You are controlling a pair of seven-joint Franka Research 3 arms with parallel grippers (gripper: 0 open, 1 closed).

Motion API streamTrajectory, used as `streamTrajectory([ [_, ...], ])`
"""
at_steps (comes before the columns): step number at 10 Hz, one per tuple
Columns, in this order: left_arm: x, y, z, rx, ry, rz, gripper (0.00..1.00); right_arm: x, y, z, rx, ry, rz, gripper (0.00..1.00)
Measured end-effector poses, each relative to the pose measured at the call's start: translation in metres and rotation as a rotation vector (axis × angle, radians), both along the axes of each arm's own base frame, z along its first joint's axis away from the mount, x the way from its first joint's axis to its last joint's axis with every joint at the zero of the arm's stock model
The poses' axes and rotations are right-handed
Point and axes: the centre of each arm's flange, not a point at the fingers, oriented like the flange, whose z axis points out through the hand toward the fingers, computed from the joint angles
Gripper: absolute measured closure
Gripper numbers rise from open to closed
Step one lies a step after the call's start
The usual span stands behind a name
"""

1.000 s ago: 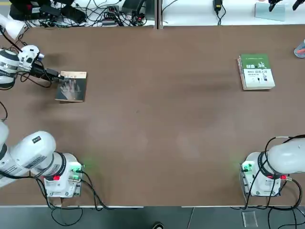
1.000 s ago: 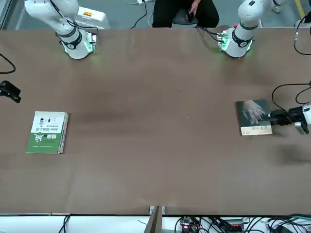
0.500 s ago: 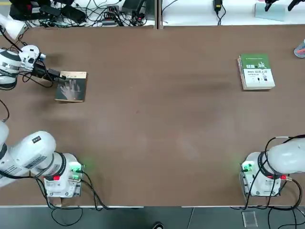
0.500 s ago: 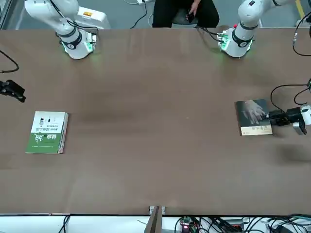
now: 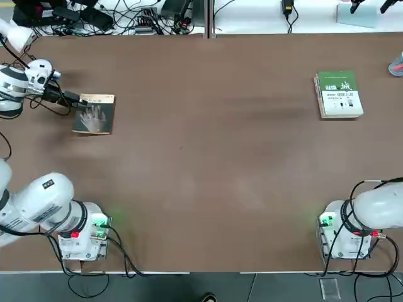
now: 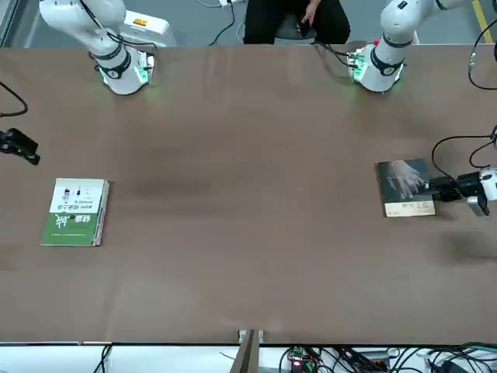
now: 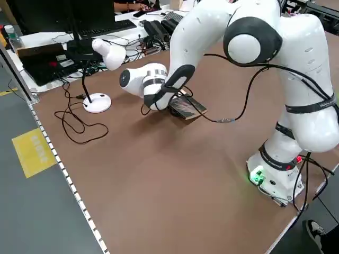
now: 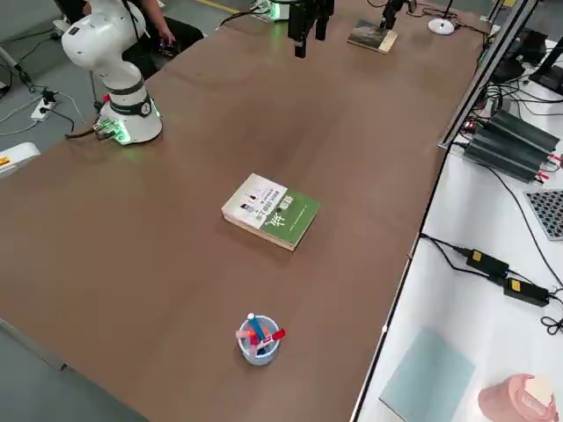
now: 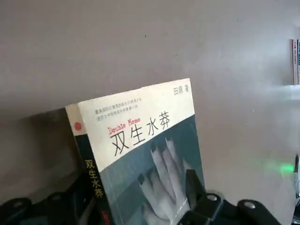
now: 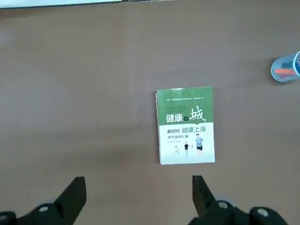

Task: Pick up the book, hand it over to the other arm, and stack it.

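The book (image 5: pixel 94 114) is seen at the desk's (image 5: pixel 208 157) far left, with one edge raised off the surface in the left wrist view. The left pincer (image 5: pixel 77 101) is set astride that edge, one finger (image 9: pixel 196 194) laid on the cover; a firm grasp cannot be told. The right pincer (image 10: pixel 138 197) is held released, high above a green-and-white book (image 5: pixel 339 94).

two books (image 5: pixel 94 114), one pen cup (image 8: pixel 258 338)

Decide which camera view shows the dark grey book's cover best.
The left wrist view: the dark grey book fills it, title legible. Top and front views show it small at the left claw; side views barely.
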Motion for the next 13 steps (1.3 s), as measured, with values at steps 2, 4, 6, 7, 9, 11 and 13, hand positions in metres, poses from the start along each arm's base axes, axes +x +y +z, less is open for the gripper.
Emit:
streamTrajectory([
  [2, -0.0005, -0.0005, -0.002, -0.002, 0.003, 0.0, 0.16, 0.0, 0.0, 0.0, 0.0, 0.0, 0.0, 0.0],
  [4, -0.0008, -0.0008, -0.0036, -0.004, 0.005, -0.001, 0.19, 0.0, 0.0001, 0.0, 0.001, 0.0, 0.0, 0.0],
  [6, -0.0007, -0.0008, -0.0042, -0.005, 0.005, 0.0, 0.26, 0.0, 0.0003, 0.0, 0.003, 0.0, 0.0, 0.0],
  [7, -0.0006, -0.0007, -0.0041, -0.004, 0.003, -0.002, 0.35, 0.0001, 0.0005, 0.0001, 0.003, -0.001, 0.0, 0.0],
  [9, -0.0002, -0.0003, -0.0038, -0.004, -0.005, -0.008, 0.41, 0.0001, 0.0005, 0.0001, 0.004, -0.001, 0.0, 0.0],
  [11, 0.0008, 0.0003, -0.003, -0.003, -0.012, -0.012, 0.64, 0.0001, 0.0005, 0.0001, 0.004, -0.001, 0.0, 0.0],
  [13, 0.0029, 0.0017, -0.0011, 0.0, -0.017, -0.011, 0.7, 0.0001, 0.0003, 0.0001, 0.004, -0.001, 0.0, 0.0],
])
